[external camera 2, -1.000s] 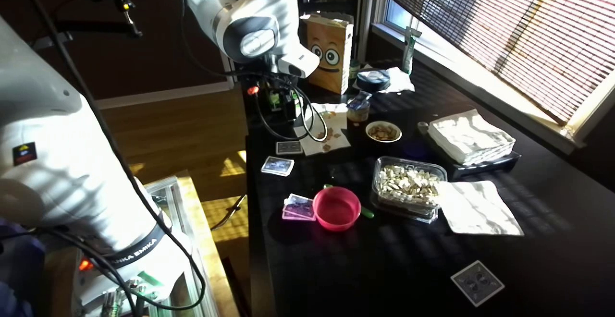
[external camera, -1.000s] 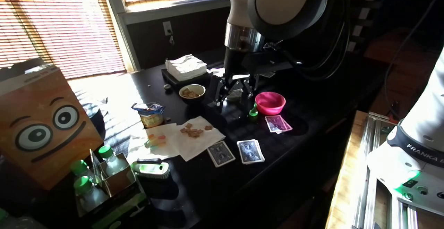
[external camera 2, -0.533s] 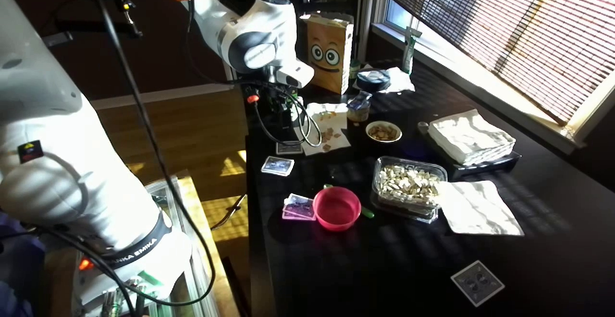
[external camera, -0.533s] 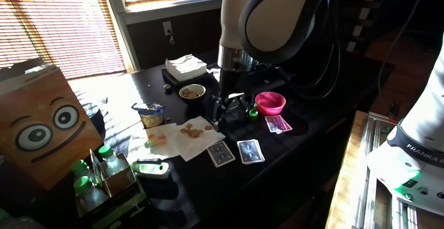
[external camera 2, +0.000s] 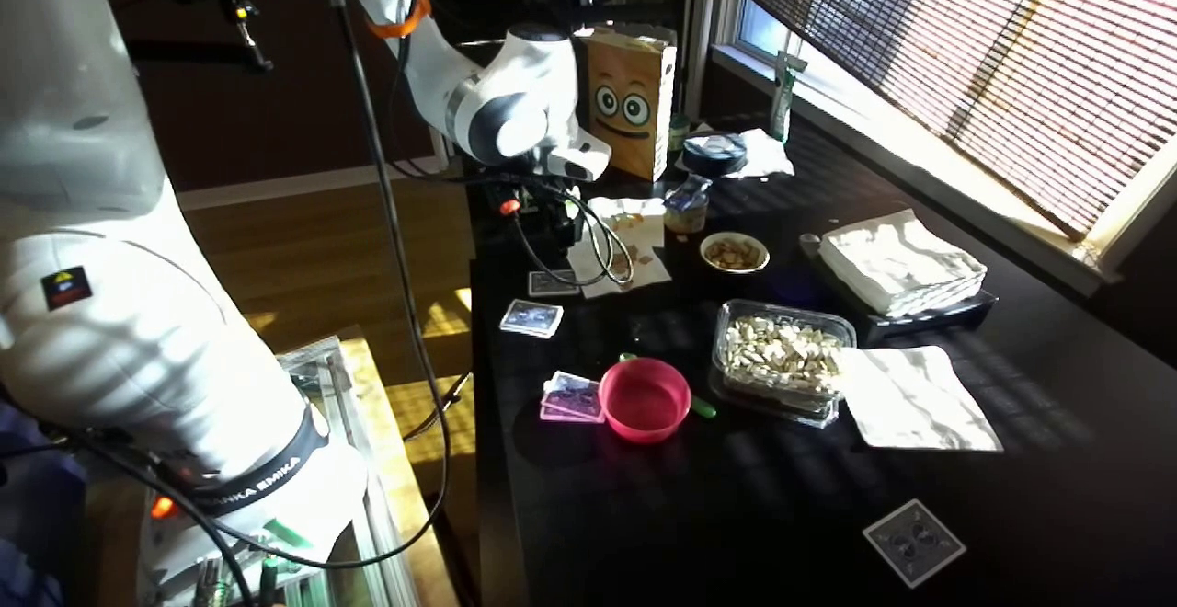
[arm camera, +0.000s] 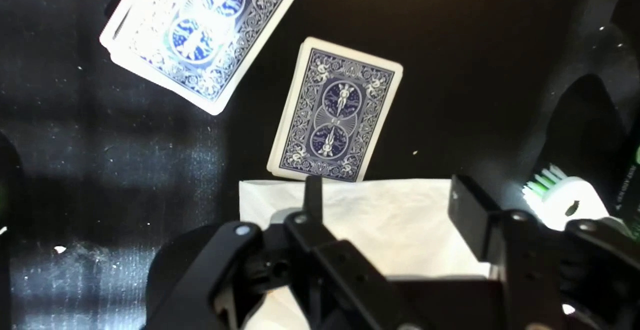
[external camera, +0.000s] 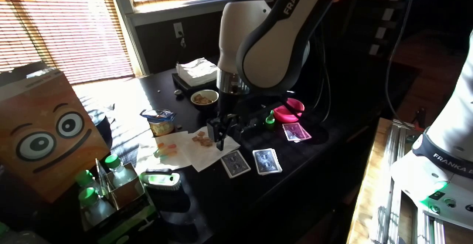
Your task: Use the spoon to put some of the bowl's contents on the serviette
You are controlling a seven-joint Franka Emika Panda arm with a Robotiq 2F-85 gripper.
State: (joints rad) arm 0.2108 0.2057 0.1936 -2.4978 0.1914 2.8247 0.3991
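Observation:
The bowl, small and cream inside with brown bits, stands behind the serviette in an exterior view (external camera: 213, 94) and also shows in an exterior view (external camera 2: 735, 237). The serviette, a white napkin, lies flat with brown bits at its middle in an exterior view (external camera: 201, 161); its bare edge shows in the wrist view (arm camera: 395, 225). My gripper (arm camera: 387, 205) is open and empty above the serviette, fingers wide apart; in an exterior view the gripper (external camera: 217, 138) hides part of it. A green-handled thing, maybe the spoon (external camera 2: 703, 407), lies partly hidden by the pink bowl.
The pink bowl (external camera 2: 645, 405) stands near playing cards (external camera: 266, 161). A clear dish (external camera 2: 772, 395) of white bits stands by it. A brush (external camera: 160, 180), bottle carrier (external camera: 127, 188), cereal box (external camera: 48, 125), wrapped tub (external camera: 161, 128) and napkin stack (external camera: 198, 72) surround the serviette.
My gripper has moved from higher up to above the serviette, leftward and lower in an exterior view, turning as it went. The table's things have not moved.

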